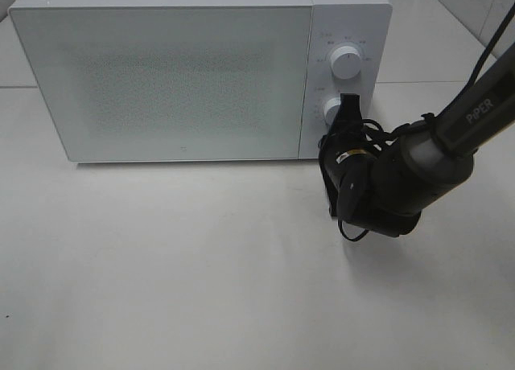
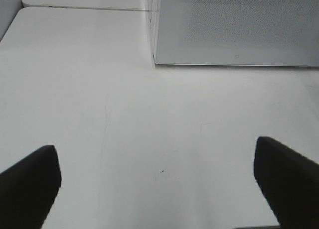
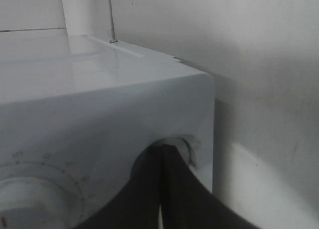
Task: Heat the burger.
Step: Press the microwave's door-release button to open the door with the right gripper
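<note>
R gripper (image 1: 348, 104) fully closed, empty, tips at lower knob (image 1: 330, 109) of microwave (image 1: 161, 72); L gripper (image 2: 157, 181) wide open, empty, above table (image 2: 149, 129).

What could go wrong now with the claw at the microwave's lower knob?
The shut right claw reaches the lower knob only with its tips, so it may slip instead of turning it. Pushing could slide the microwave on the table. The door is closed and no burger shows, so it might run empty.

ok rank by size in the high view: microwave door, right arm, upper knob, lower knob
1. microwave door
2. right arm
3. upper knob; lower knob looks alike but partly hidden, so unranked
</note>
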